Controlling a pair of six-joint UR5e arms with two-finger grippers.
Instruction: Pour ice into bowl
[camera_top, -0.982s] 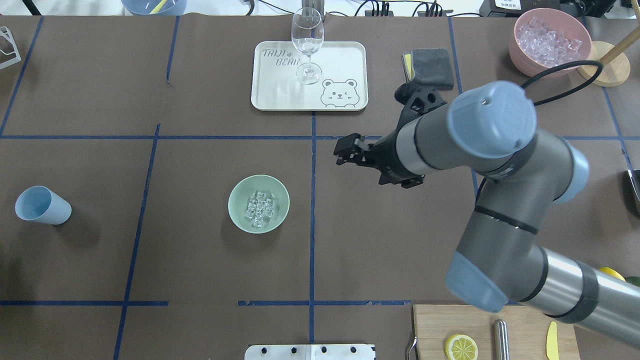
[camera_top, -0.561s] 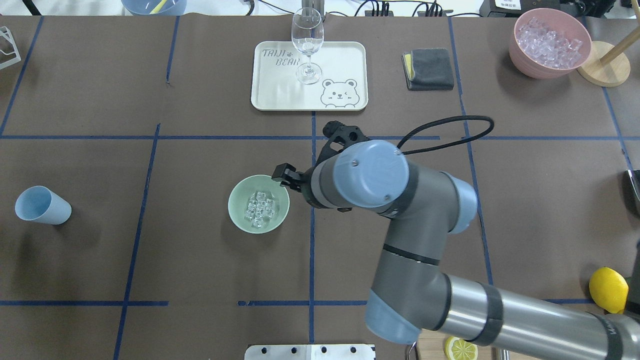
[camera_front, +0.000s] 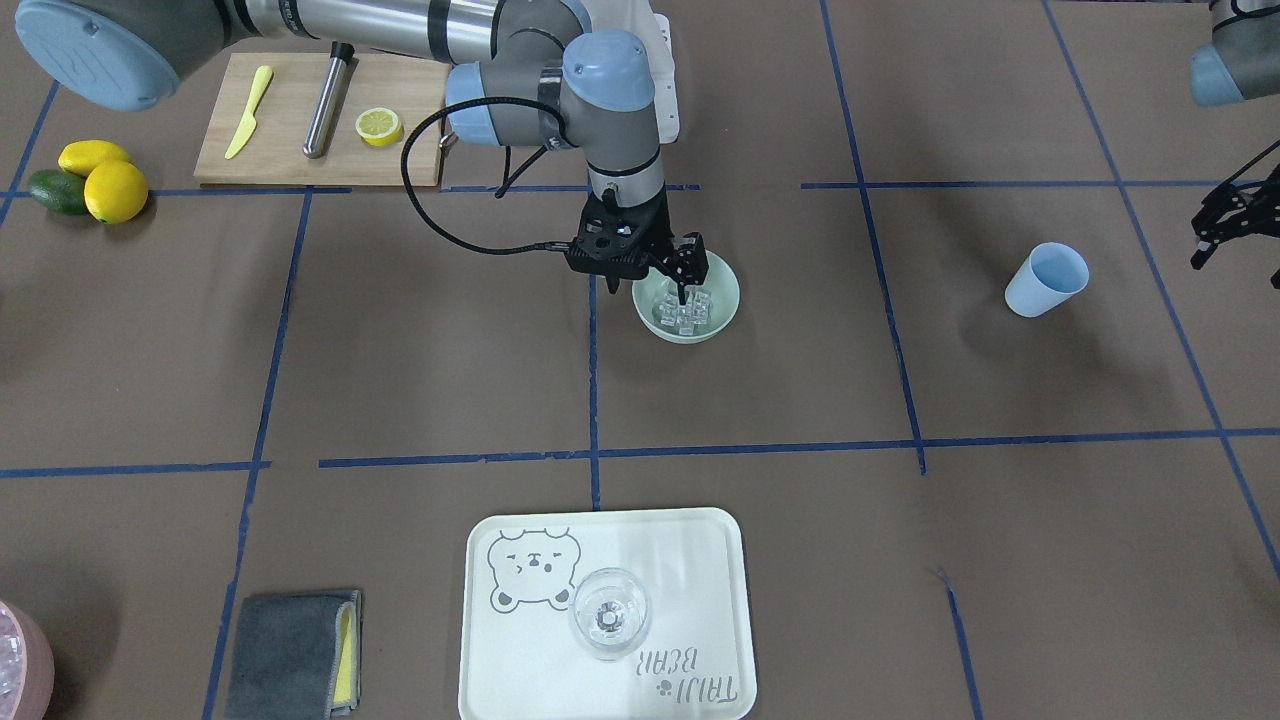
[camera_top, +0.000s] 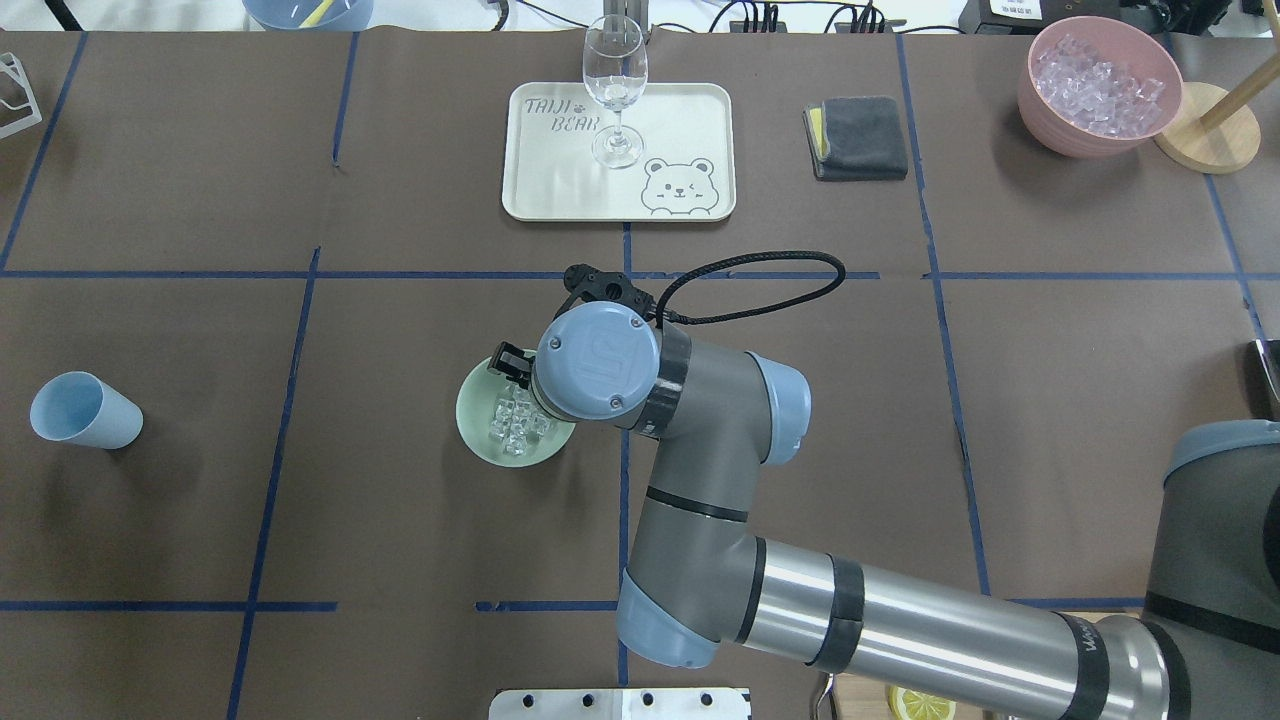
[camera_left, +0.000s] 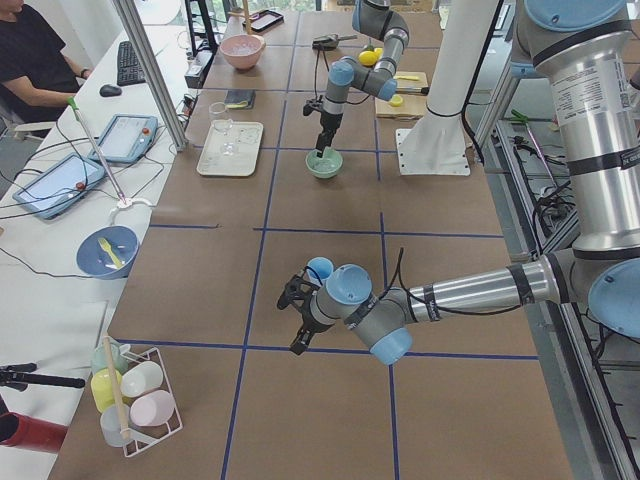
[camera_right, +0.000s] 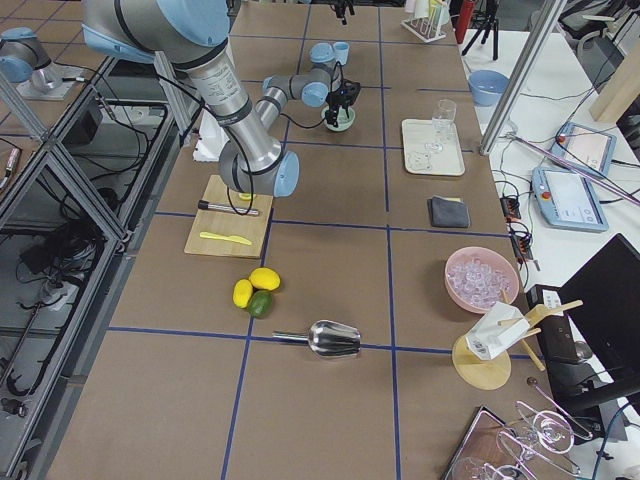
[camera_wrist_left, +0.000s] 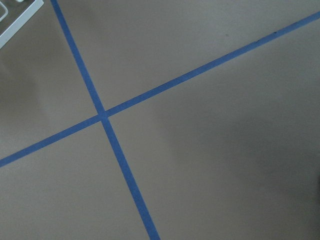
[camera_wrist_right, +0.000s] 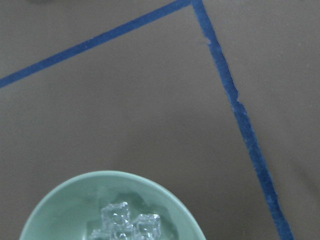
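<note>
Right pincer (camera_front: 686, 283) hangs over the bowl (camera_front: 715, 328), fingers pointing down into it, tips still above the ice (camera_front: 695, 318). Its jaws stand wide open and haven't got hold of anything, though the wrist covers them from overhead. The bowl sits near the table (camera_top: 400, 520) ctr, just left of the mid blue tape line in the overhead view, w/ the ice heaped in its bottom. The right wrist cam gives us the bowl's rim & a few cubes at its lower edge. Left pincer (camera_front: 1203, 243) hovers above the table at the robot's left end, jaws spread wide, nothing btw them. We see the blue cup (camera_front: 1046, 280) near it, well apart from the bowl. The left wrist cam shows brown table & crossing blue tape. On the far side there's a white tray (camera_top: 700, 110) w/ a wine glass (camera_top: 614, 90) on it, a grey cloth (camera_top: 862, 135) to its right, & a pink container (camera_top: 1045, 110) of clear pieces at the far right corner.
</note>
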